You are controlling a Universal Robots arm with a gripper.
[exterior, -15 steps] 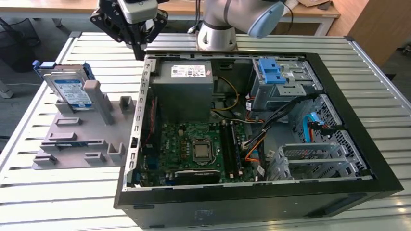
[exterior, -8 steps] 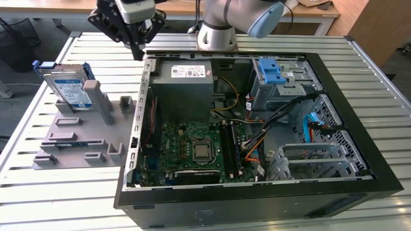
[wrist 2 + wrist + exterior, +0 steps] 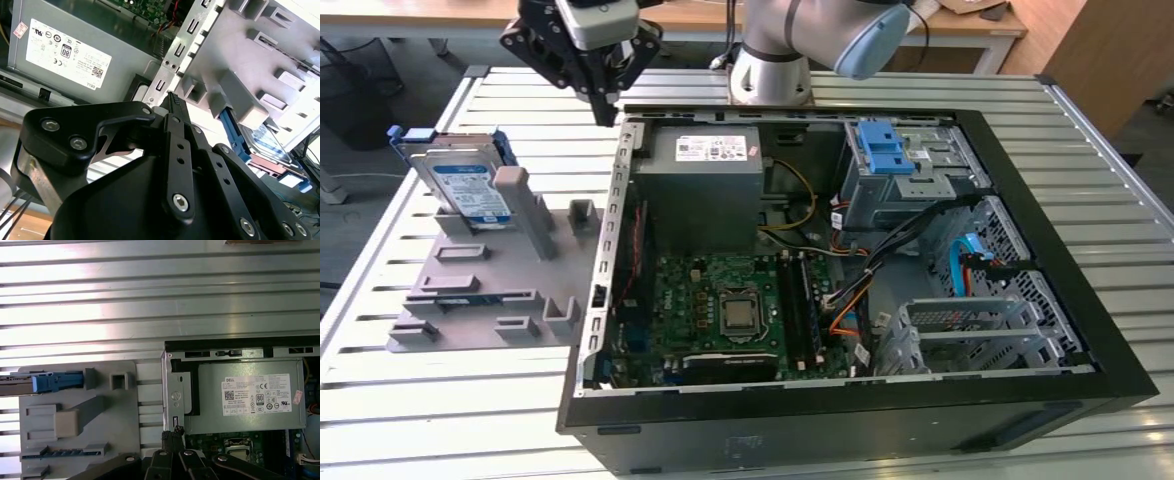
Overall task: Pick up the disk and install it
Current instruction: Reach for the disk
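At the exterior view's left, the disk (image 3: 464,188) stands on edge, leaning, in a grey rack (image 3: 480,300) on the slatted desk (image 3: 400,420). It is untouched, blue rails along its sides. To the right of it and well apart, the tool (image 3: 603,112) hangs above the gap between the rack and the case (image 3: 854,420). Its fingers are pressed together and hold nothing. In both wrist views the tips sit by the case wall next to the power supply (image 3: 707,190). Further right, inside the open case, are the motherboard (image 3: 727,310) and then a blue latch (image 3: 887,150).
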